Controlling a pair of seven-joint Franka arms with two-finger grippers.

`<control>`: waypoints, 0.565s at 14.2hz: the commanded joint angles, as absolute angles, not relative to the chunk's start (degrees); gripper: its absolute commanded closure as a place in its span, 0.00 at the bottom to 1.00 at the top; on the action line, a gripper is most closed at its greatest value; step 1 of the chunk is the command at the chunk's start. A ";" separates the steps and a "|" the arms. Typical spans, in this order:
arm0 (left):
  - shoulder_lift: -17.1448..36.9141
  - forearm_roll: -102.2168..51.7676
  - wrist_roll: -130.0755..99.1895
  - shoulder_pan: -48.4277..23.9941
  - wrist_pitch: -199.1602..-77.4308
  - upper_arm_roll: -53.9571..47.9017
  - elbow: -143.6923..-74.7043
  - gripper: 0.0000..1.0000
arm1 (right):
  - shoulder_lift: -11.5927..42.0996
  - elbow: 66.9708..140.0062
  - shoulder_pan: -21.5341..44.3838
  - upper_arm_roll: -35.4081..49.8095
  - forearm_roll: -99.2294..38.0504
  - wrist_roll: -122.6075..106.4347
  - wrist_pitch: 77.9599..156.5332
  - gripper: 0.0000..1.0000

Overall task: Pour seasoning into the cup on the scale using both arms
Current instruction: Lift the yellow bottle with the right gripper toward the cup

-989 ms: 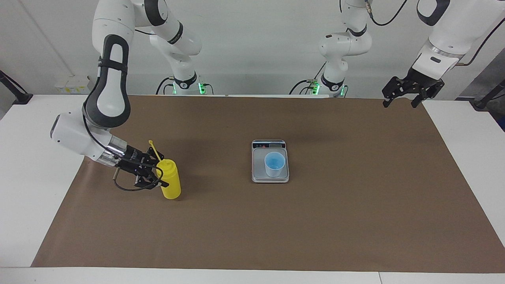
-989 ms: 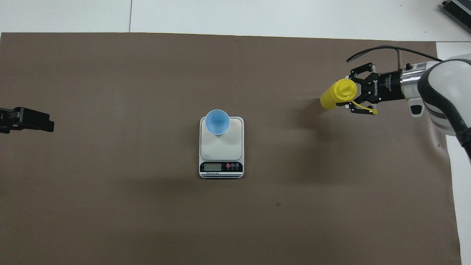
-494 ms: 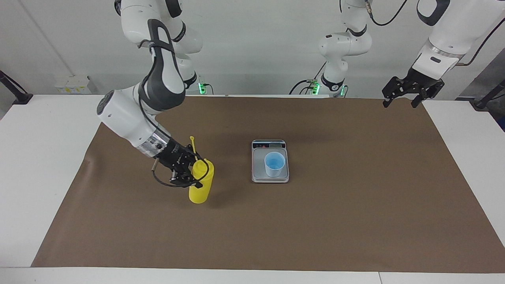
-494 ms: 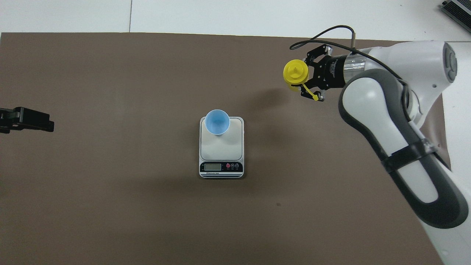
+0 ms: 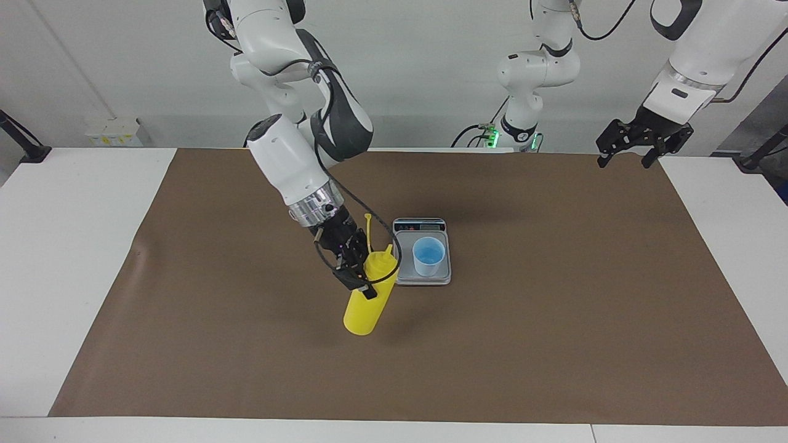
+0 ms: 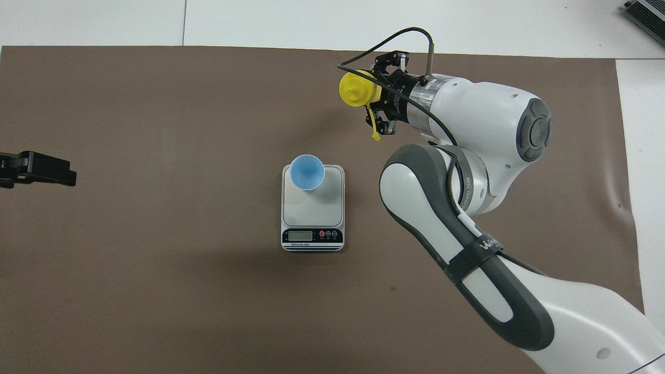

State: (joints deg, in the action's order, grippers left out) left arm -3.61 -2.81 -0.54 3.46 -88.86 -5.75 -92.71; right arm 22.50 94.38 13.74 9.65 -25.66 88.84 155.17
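Observation:
The seasoning, a yellow squeeze bottle (image 5: 368, 301) (image 6: 356, 89), hangs tilted well above the brown mat, its nozzle leaning toward the scale. My right gripper (image 5: 364, 278) (image 6: 378, 94) is shut on its upper body, and the yellow tether strap sticks up beside the cap. The light blue cup (image 5: 428, 255) (image 6: 306, 172) stands upright on the silver scale (image 5: 406, 275) (image 6: 311, 210), on the part of the platform farthest from the robots. My left gripper (image 5: 623, 163) (image 6: 41, 169) waits open and empty over the mat's edge at the left arm's end.
A brown mat (image 5: 554, 344) covers most of the white table (image 5: 55, 258). The right arm's forearm and elbow (image 6: 467, 218) stretch over the mat beside the scale. A grey box (image 6: 647, 13) lies at the table's corner farthest from the robots.
The right arm has carried the bottle from the right arm's end of the mat to just beside the scale, tilting it on the way. The left arm, cup and scale have stayed still.

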 commanded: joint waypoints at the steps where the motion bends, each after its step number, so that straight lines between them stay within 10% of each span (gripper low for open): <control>1: -4.57 -2.29 -0.88 3.96 -88.15 -5.98 -93.43 0.00 | 22.85 93.87 14.50 9.40 -17.52 89.91 158.98 1.00; 8: -4.57 -2.37 -0.88 3.96 -88.15 -5.98 -93.43 0.00 | 27.85 93.25 18.28 9.58 -5.30 88.86 169.01 1.00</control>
